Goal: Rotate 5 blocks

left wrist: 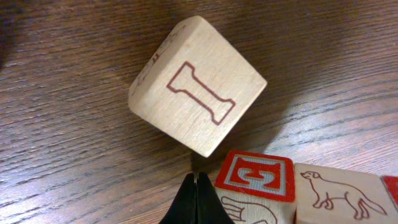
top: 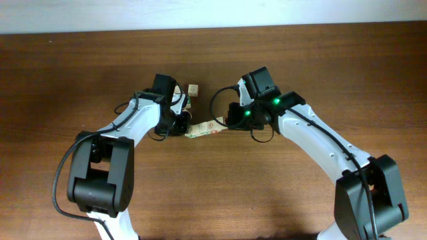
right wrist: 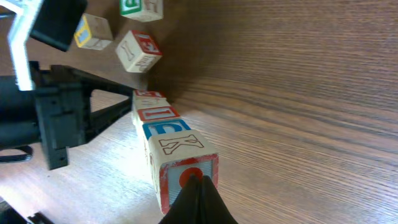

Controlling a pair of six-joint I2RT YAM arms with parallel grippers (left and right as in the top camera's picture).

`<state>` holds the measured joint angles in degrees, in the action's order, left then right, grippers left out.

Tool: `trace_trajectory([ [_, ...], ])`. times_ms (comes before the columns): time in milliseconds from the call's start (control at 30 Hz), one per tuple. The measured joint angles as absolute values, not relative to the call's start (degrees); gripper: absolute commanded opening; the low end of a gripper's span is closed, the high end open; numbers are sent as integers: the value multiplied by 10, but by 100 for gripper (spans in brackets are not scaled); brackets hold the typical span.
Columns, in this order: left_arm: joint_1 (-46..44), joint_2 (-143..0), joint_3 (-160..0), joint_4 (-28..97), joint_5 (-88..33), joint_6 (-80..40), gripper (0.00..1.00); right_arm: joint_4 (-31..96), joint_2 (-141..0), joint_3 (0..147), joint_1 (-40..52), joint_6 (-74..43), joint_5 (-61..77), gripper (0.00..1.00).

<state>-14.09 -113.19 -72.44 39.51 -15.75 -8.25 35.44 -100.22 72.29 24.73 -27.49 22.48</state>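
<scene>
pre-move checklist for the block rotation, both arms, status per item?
1. Left end effector shut: ok.
2. Right end effector shut: ok.
3. Right tip touching the red-faced end block: cannot tell; it sits right at that face.
4. Row of blocks straight, neighbours touching: ok in the right wrist view.
5. I block lined up with the row: not ok; it lies apart and askew.
6. Yellow-faced cube and green-faced cube clear of the row: ok.
</scene>
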Motion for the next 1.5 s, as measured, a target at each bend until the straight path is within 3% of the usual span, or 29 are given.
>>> trace_trajectory([
  [600, -157, -1133, -723, 392, -217, -84, 0, 308, -987, 751, 302, -303, 286, 4],
  [1500, -111, -1133, -723, 397, -157, -84, 0, 284, -990, 750, 309, -311, 264, 4],
])
